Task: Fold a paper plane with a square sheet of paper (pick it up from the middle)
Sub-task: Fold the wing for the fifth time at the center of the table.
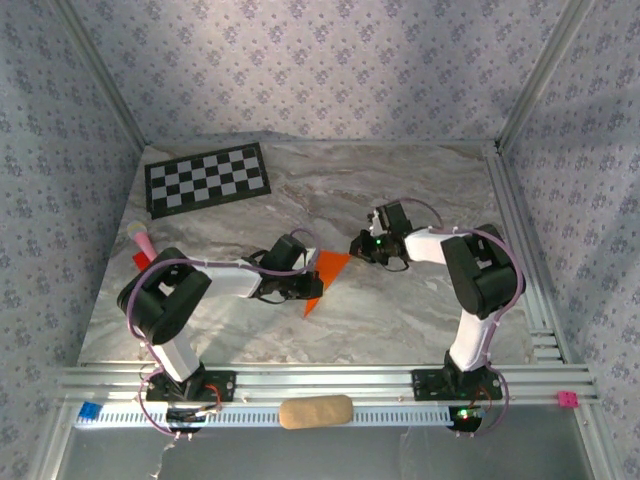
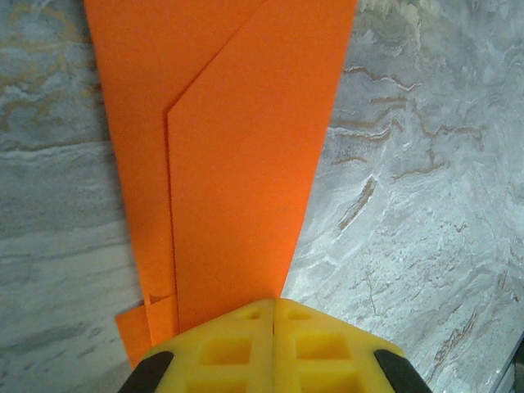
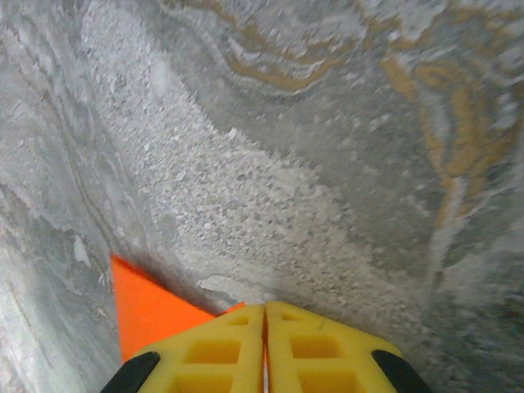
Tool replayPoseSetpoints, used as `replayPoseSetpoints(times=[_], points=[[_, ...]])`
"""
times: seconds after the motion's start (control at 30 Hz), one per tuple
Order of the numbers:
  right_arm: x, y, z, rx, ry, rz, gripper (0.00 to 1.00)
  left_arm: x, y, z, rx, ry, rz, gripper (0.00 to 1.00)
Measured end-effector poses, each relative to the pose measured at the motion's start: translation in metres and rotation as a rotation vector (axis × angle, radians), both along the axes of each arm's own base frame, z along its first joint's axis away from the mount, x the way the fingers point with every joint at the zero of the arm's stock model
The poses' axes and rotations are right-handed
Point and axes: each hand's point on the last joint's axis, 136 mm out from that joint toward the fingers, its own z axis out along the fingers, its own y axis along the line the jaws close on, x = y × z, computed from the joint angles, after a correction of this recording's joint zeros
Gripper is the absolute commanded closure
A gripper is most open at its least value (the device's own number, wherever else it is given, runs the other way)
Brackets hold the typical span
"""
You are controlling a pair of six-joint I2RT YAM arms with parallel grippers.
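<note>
The square sheet of paper (image 1: 328, 272) is bright orange and folded into a narrow pointed wedge, lying mid-table between the two grippers. In the left wrist view the paper (image 2: 246, 164) shows overlapping folded layers, and it runs under my left gripper (image 2: 273, 307), which is shut with its tips over the narrow end. In the top view that left gripper (image 1: 303, 290) sits at the paper's left edge. My right gripper (image 1: 360, 247) is at the wide upper-right corner. In the right wrist view the right gripper (image 3: 264, 309) is slightly open with an orange sliver in its seam, and paper (image 3: 147, 315) shows to the left.
A black-and-white checkerboard sheet (image 1: 208, 178) lies at the back left. A small red and pink object (image 1: 142, 245) sits at the left edge. A tan oblong (image 1: 315, 411) rests on the front rail. Metal rails (image 1: 520, 250) border the marble table (image 1: 420, 180).
</note>
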Motion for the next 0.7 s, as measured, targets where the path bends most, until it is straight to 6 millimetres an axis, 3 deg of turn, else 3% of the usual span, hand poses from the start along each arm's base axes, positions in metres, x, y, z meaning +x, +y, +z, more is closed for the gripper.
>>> replayPoseSetpoints(times=[0.13,0.23,0.33,0.53,0.7], points=[[0.0,-0.005,0.018,-0.024,-0.037,-0.016,0.86,0.0,0.0,0.0,-0.001,0.001,-0.001,1.0],[-0.004,0.006,0.04,0.003,-0.088,0.015,0.86,0.0,0.0,0.0,-0.001,0.0,0.0,1.0],[-0.014,0.024,0.047,0.031,-0.1,0.07,0.86,0.0,0.0,0.0,-0.001,0.0,0.0,1.0],[-0.042,0.055,0.036,0.062,-0.058,0.184,0.86,-0.003,0.002,0.0,-0.002,0.004,0.002,1.0],[-0.049,0.056,0.011,0.037,0.007,0.194,0.88,-0.003,0.002,0.001,-0.001,0.004,0.002,1.0]])
